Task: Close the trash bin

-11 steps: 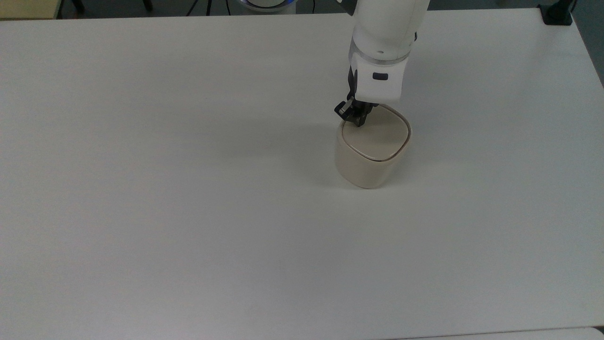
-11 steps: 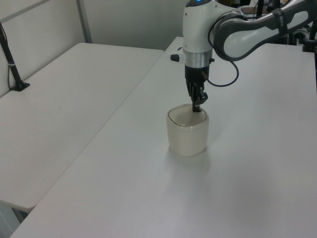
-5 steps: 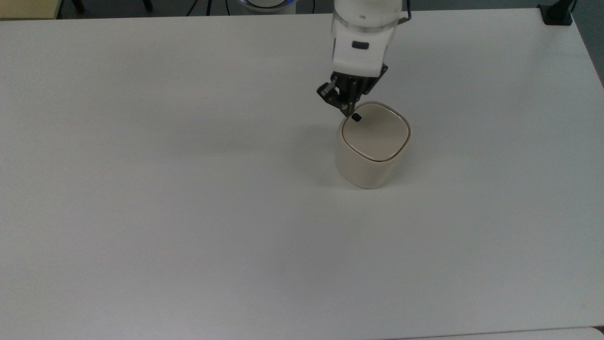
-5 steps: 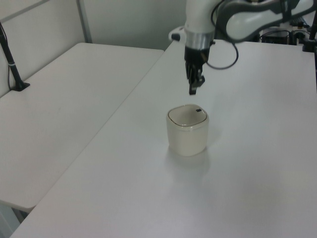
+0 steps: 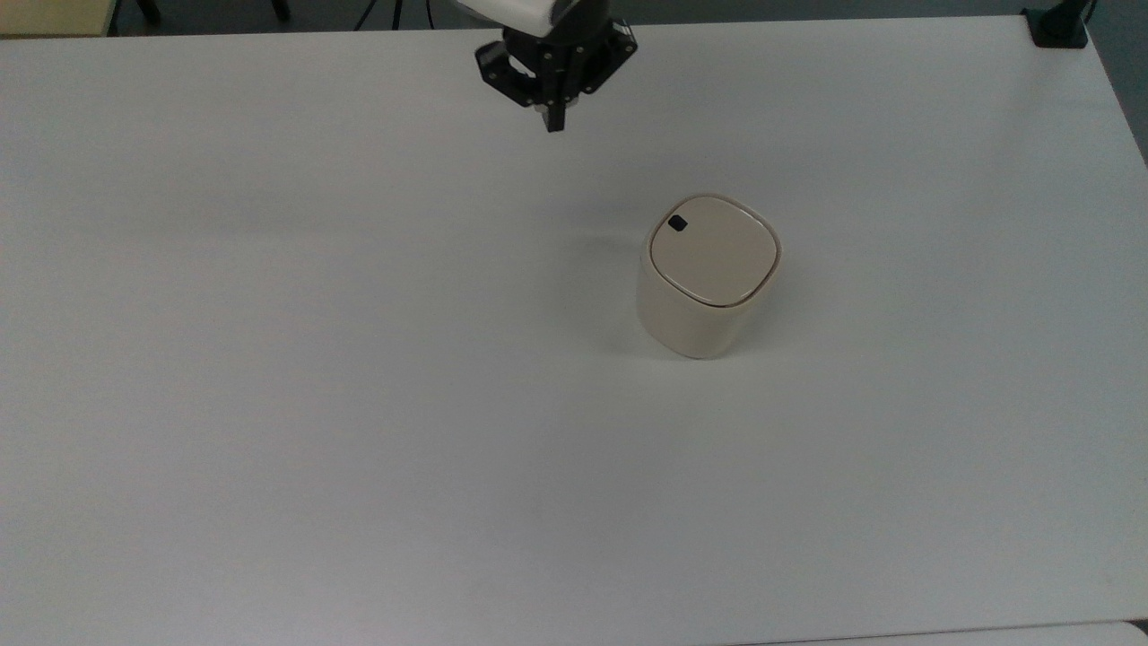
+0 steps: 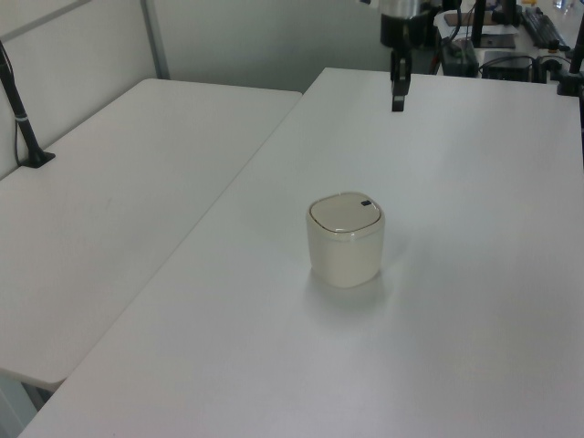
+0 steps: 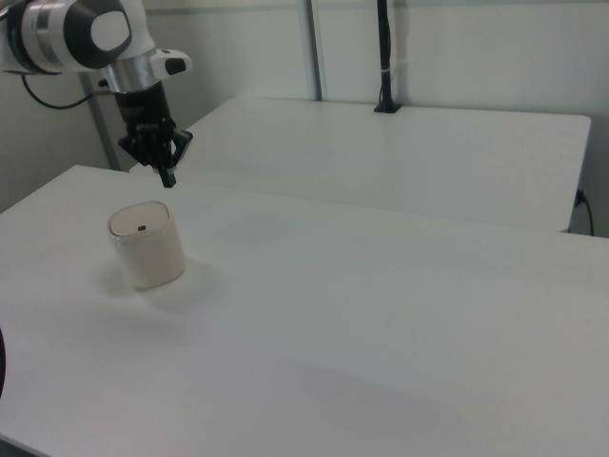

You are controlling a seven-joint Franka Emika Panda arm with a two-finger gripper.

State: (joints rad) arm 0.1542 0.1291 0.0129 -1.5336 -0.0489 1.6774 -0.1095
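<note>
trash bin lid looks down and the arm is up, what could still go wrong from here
1. The lid of the trash bin lies flat in all three views, but whether it latched cannot be told; it might spring up again.
2. The gripper hangs clear above the table, apart from the bin. A low pass back over it could knock the bin, which stands free and unbraced.

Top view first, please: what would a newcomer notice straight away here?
The cream trash bin stands alone on the white table, lid flat and closed, with a small black square near its rim. The gripper hangs shut above the table's far edge, towards the top view's upper left of the bin.
</note>
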